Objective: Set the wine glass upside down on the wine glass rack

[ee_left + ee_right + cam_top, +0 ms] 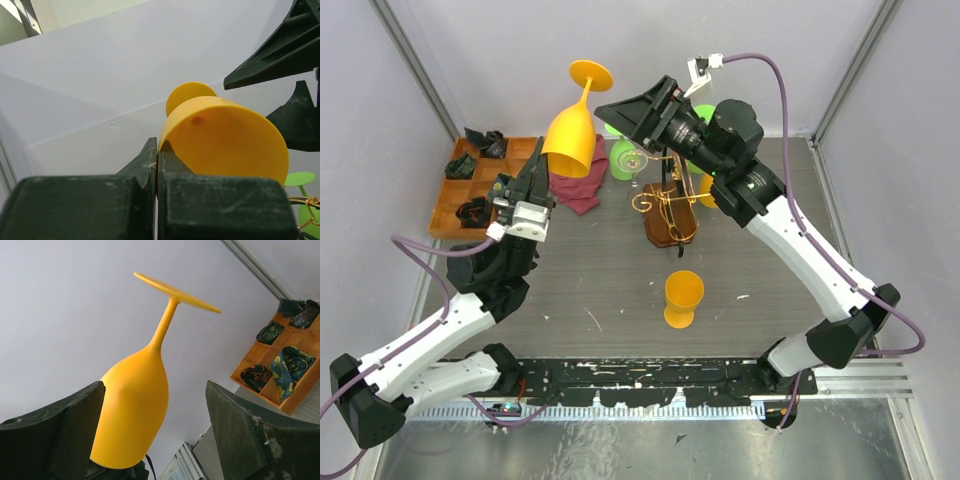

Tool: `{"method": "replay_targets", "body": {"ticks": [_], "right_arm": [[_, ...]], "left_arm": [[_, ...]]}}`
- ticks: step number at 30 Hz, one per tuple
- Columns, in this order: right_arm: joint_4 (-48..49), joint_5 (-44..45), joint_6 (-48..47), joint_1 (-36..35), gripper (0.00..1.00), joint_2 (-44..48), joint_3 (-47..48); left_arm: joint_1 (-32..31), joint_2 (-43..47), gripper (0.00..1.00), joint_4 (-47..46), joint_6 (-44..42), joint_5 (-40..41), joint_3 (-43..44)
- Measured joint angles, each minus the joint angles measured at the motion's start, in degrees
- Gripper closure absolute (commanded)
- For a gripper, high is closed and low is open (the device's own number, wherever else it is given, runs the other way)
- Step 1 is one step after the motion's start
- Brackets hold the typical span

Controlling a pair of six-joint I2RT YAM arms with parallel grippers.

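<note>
An orange wine glass (570, 138) is held upside down in the air, foot up, bowl down. My left gripper (540, 165) is shut on its rim; the left wrist view shows the jaws (158, 145) pinching the rim of the bowl (225, 135). My right gripper (620, 115) is open, just right of the bowl. In the right wrist view the glass (135, 405) shows between its spread fingers (154, 385), closer to the left one. The wine glass rack (670, 205), gold wire on a brown base, stands mid-table, below the right wrist.
A second orange glass (682, 298) stands upright on the table in front of the rack. Green glasses (620, 160) hang upside down on the rack. A maroon cloth (582, 188) lies near the compartmented wooden tray (455, 195) at back left; the tray is also in the right wrist view (292, 397).
</note>
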State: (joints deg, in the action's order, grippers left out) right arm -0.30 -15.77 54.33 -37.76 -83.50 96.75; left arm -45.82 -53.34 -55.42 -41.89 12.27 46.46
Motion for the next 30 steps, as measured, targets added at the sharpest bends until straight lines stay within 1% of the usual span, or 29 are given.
{"method": "replay_targets", "body": {"ticks": [6, 9, 16, 19, 25, 30], "right_arm": [[5.2, -0.1, 2.1, 0.1, 0.20, -2.6, -0.8], [7.6, -0.3, 3.3, 0.3, 0.24, -3.2, -1.2], [12.0, -0.8, 5.0, 0.4, 0.30, -3.9, -1.2], [13.2, -1.1, 5.9, 0.4, 0.32, -4.8, -1.2], [14.0, -2.0, 7.3, 0.4, 0.41, -7.6, -1.2], [15.2, -2.6, 8.0, 0.4, 0.46, -8.9, -0.7]], "left_arm": [[0.0, 0.3, 1.00, -0.1, 0.4, -0.4, -0.1], [0.0, 0.5, 1.00, -0.2, 0.4, -0.5, -0.4], [0.0, 0.3, 1.00, -0.4, 0.4, -0.7, -0.8], [0.0, -0.1, 1.00, -0.6, 0.4, -0.7, -0.8], [0.0, -1.2, 1.00, -0.7, 0.3, -0.8, -0.8], [0.0, -1.7, 1.00, -0.7, 0.1, -0.4, -0.8]]}}
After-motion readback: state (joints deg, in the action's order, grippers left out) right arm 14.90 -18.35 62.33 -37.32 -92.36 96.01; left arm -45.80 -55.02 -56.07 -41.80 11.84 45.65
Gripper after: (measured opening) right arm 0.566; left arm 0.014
